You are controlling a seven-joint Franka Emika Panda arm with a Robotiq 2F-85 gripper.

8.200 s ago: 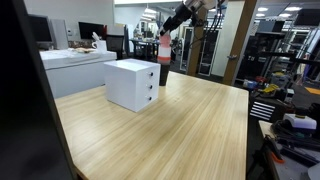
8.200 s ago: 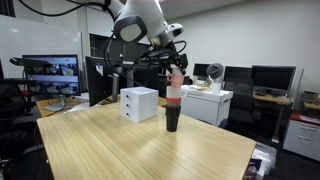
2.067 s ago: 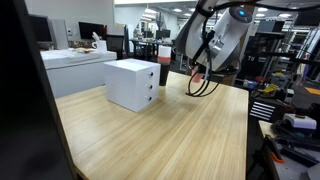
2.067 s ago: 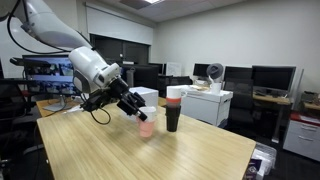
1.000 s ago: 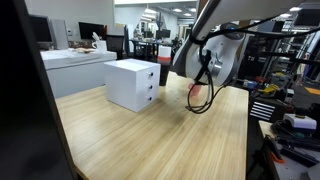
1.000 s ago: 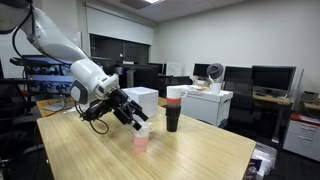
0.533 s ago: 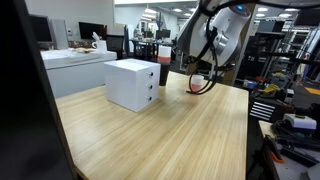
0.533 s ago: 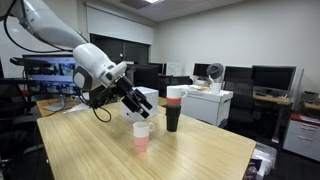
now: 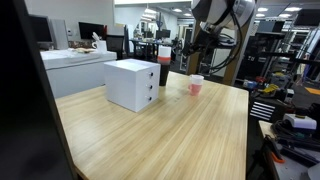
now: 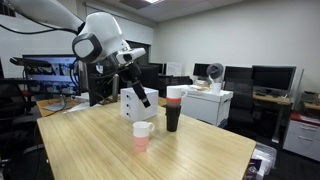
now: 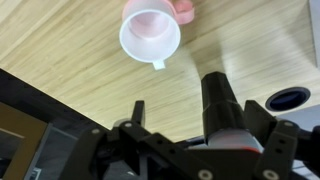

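Observation:
A small pink cup with a white rim (image 10: 142, 136) stands upright on the wooden table (image 10: 100, 150), free of my gripper. It also shows in an exterior view (image 9: 195, 86) and from above in the wrist view (image 11: 150, 35). My gripper (image 10: 143, 100) hangs open and empty above the cup, also in the wrist view (image 11: 196, 106). A tall black cup stack with a pink and white top (image 10: 173, 108) stands beside the pink cup. It shows in the wrist view (image 11: 224, 105) close to my jaws.
A white drawer box (image 9: 132, 84) sits on the table behind the cups, also in an exterior view (image 10: 133, 104). Desks with monitors and office clutter surround the table. The table edge (image 9: 245, 130) lies near a cart of equipment.
My gripper let go of the pink cup on the table, then rose up and away from it. The cup stays standing where it was set down.

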